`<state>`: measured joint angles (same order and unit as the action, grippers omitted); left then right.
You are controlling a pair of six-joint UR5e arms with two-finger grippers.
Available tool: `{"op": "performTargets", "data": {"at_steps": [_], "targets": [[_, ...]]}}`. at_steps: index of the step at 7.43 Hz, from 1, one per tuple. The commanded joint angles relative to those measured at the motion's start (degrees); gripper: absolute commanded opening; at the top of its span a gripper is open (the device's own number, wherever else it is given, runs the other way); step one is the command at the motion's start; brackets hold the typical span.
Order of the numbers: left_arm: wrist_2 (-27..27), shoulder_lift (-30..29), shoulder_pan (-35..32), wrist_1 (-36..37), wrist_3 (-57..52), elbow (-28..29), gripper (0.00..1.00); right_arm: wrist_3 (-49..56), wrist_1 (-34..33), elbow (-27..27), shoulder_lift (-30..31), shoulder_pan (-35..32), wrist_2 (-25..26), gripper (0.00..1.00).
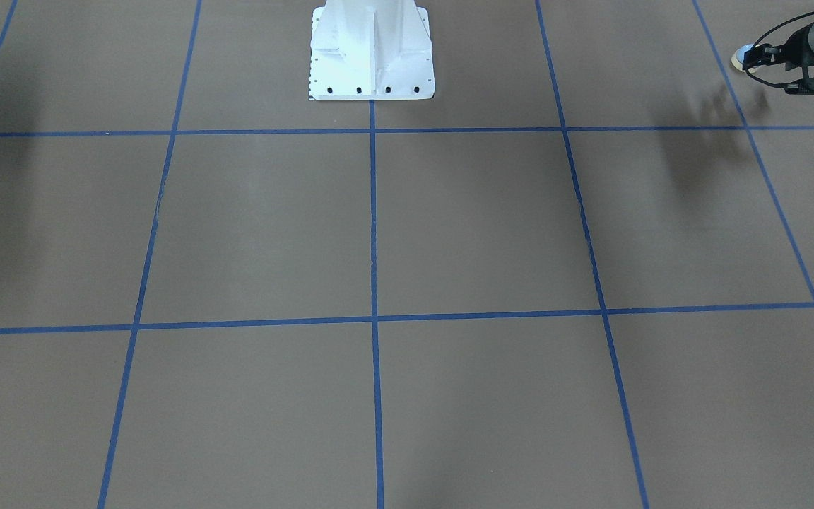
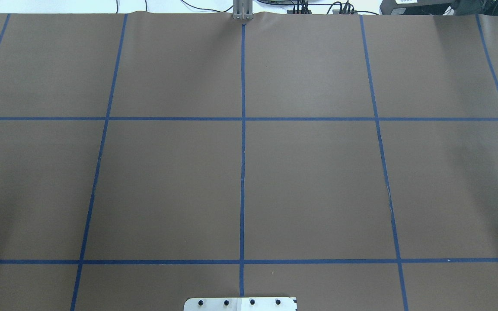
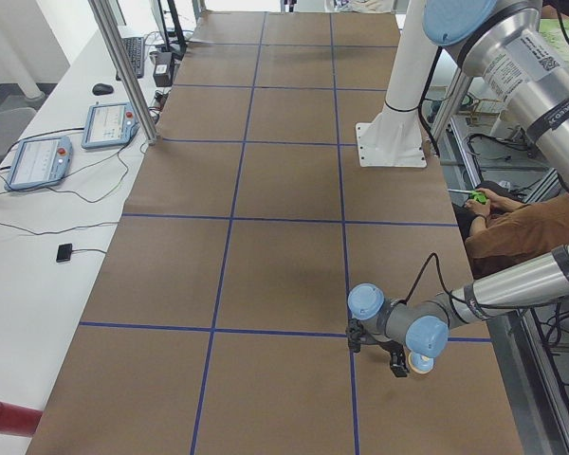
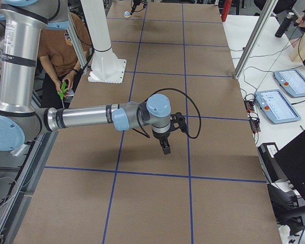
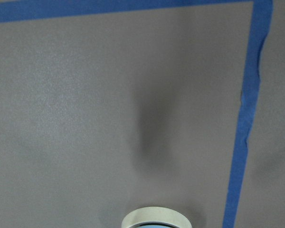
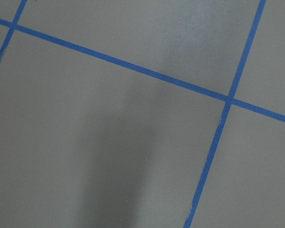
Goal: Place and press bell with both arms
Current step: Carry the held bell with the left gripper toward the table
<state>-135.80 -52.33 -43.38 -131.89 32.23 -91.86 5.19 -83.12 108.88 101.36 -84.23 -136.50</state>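
The bell (image 1: 740,55), light blue with a cream base ring, sits on the brown table near the tip of my open left gripper (image 1: 750,56), which slants down and casts a shadow below. The bell also shows in the exterior left view (image 3: 419,363), far off in the exterior right view (image 4: 126,14), and its cream ring shows at the bottom of the left wrist view (image 5: 156,218). My right gripper (image 4: 165,147) hangs pointing down above the table; it is open. Neither arm shows in the overhead view.
The white pedestal (image 1: 372,63) stands at the robot's table edge. Blue tape lines (image 2: 243,172) grid the table. A seated person (image 3: 512,232) is beside the base. Teach pendants (image 4: 290,81) and a red cylinder (image 3: 5,417) lie beside the table.
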Motion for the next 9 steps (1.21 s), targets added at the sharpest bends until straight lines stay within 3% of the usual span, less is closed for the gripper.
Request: {"op": "performTargets", "data": {"at_steps": [1, 9], "targets": [[-0.17, -0.14, 1.18, -0.30, 0.11, 0.36, 0.99, 0.09, -0.02, 0.37, 0.15, 0.03, 0.00, 1.00], [-0.26, -1.37, 8.39, -0.39, 0.11, 1.50, 0.99, 0.09, 0.07, 0.55, 0.51, 0.03, 0.00, 1.00]]}}
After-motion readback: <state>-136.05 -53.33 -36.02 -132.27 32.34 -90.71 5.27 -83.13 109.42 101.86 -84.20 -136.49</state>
